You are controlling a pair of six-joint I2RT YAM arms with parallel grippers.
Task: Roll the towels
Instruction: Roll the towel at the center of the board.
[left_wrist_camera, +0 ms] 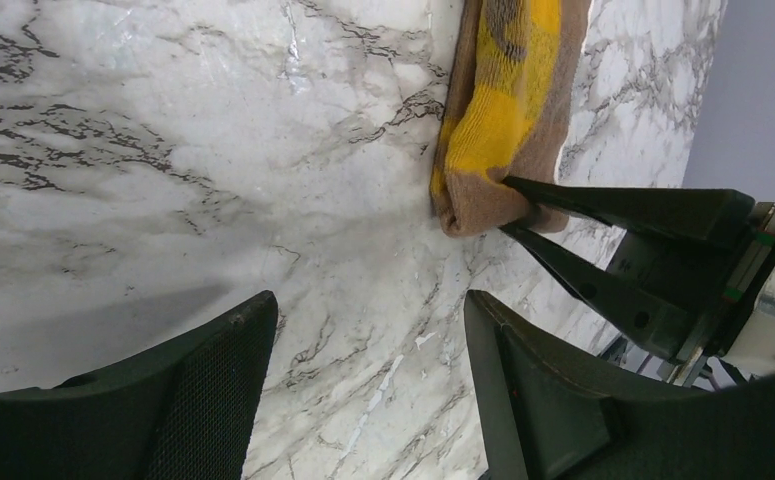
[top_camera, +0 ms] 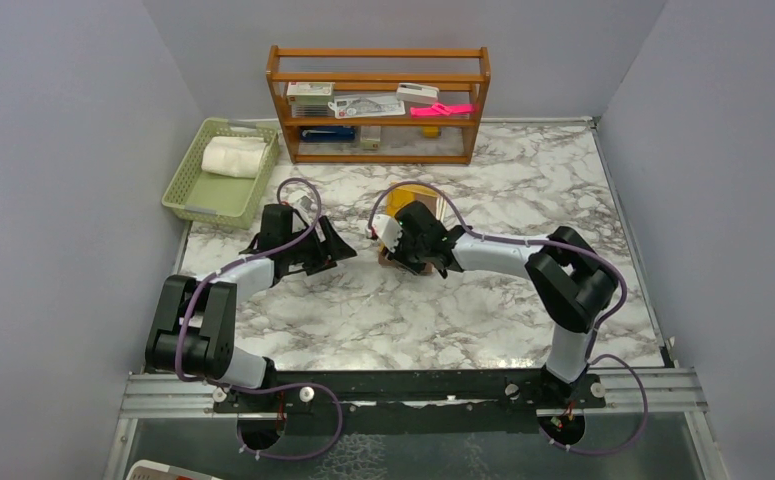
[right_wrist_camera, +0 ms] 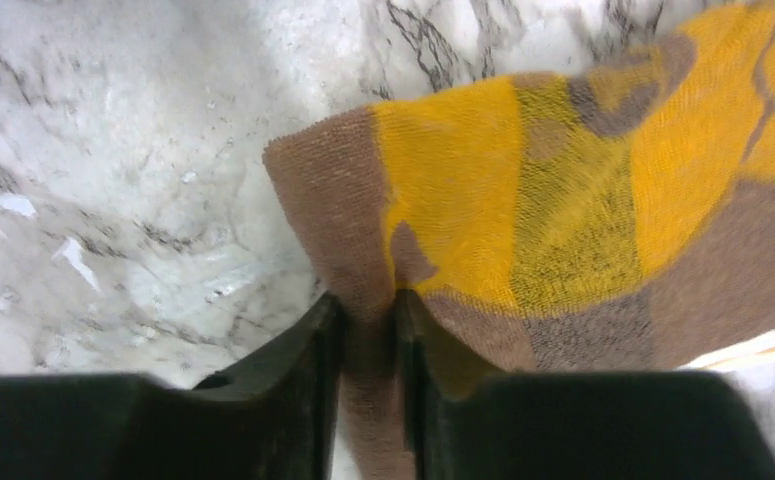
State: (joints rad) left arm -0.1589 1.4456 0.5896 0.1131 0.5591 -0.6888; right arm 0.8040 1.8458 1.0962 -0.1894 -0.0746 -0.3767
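Right gripper [right_wrist_camera: 368, 305] is pinching the near edge of the brown-and-yellow towel [right_wrist_camera: 523, 220] at mid-table, its 2 fingers nearly together on the cloth. Left gripper [left_wrist_camera: 368, 310] is hanging with fingers apart over bare marble table [left_wrist_camera: 163, 150], touching nothing. From above, the right gripper is hiding most of that towel. Cream towel [top_camera: 233, 157] is lying rolled in the green basket [top_camera: 178, 190].

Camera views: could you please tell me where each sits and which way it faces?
Top external: above and behind the robot, looking down at the table; both arms show.
Left wrist: on the left arm, facing the table; open left end effector shows.
Right wrist: on the right arm, facing the brown towel; right end effector pinches it.
Shared: both wrist views show that towel.
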